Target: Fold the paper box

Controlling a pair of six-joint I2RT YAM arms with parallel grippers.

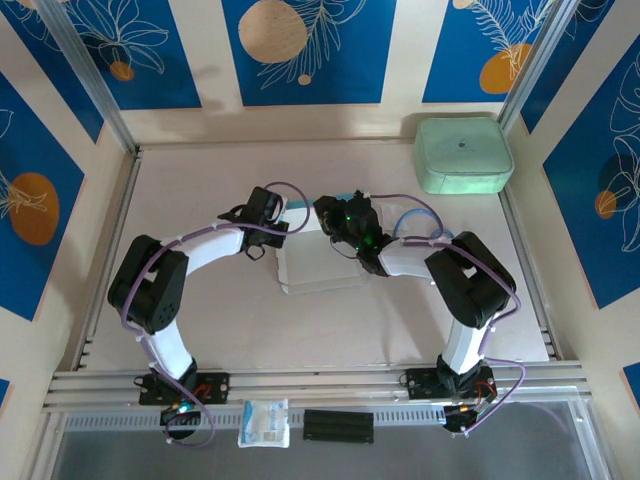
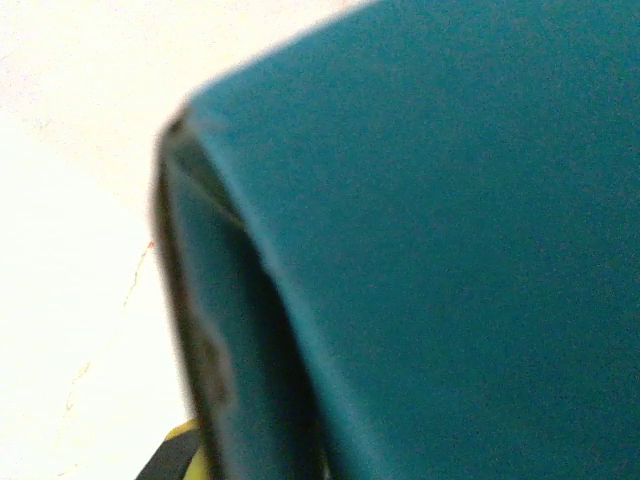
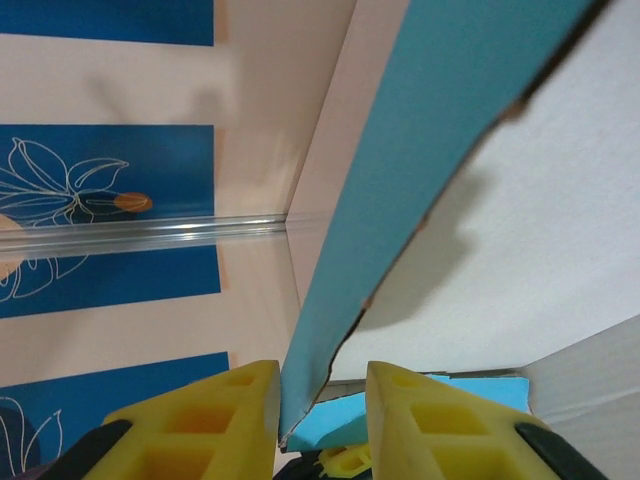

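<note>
Box on counter at frame centre, left jaws closed at its left edge, grip unclear, right jaws part open astride raised blue flap.

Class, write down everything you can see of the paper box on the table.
The paper box is thin card, light blue outside, whitish-grey inside, only partly folded. It lies on the table between both arms, pale inside up. One blue flap stands raised between the right gripper's open fingers; the left gripper is shut on its left edge.
</note>
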